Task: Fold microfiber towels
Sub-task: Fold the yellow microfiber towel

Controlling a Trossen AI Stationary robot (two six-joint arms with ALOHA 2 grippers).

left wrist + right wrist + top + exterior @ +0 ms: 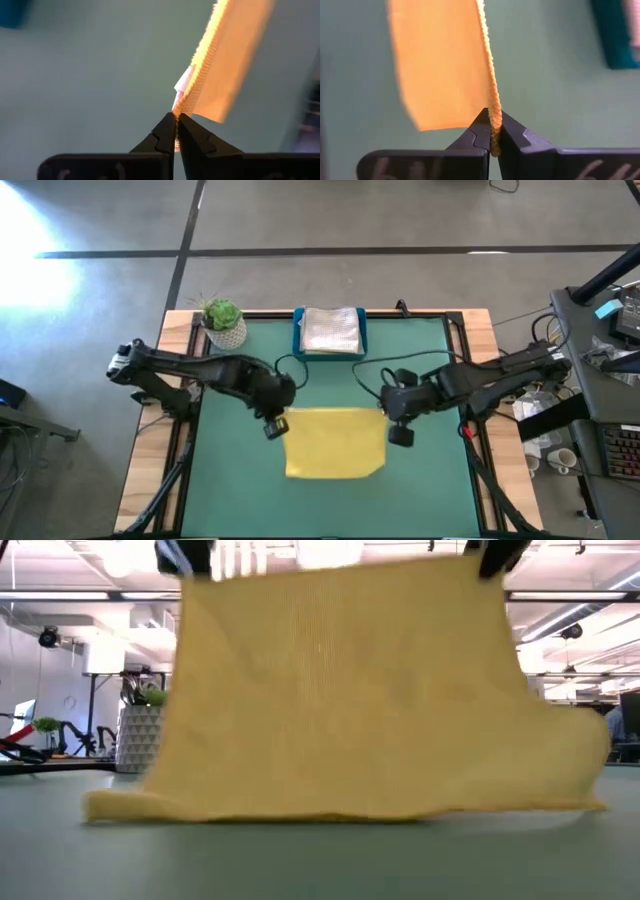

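A yellow microfiber towel (335,442) hangs spread like a curtain over the middle of the green table. Its upper edge is held up between both grippers, and its lower edge (340,810) rests on the table. My left gripper (275,425) is shut on the towel's upper left corner, my right gripper (398,432) on its upper right corner. In the low view the towel (350,690) fills most of the picture, with the left gripper (185,555) and the right gripper (498,555) at its top corners. My left gripper pinches the towel's corner edge (176,107) between its two fingertips, beside a small white tag (184,82). The fingers slant downward. The cloth hangs away below them, its lower part on the table. My right gripper pinches the towel's hemmed edge (494,120) at the other upper corner between its fingertips, fingers slanting downward. The cloth hangs from the hold, stretched fairly flat toward the left gripper.
A blue tray (298,338) with a folded pale cloth (331,330) stands at the table's far edge, in the middle. A small potted plant (222,320) stands at the far left corner. Bare green table (240,490) lies to the left, right and near side of the towel.
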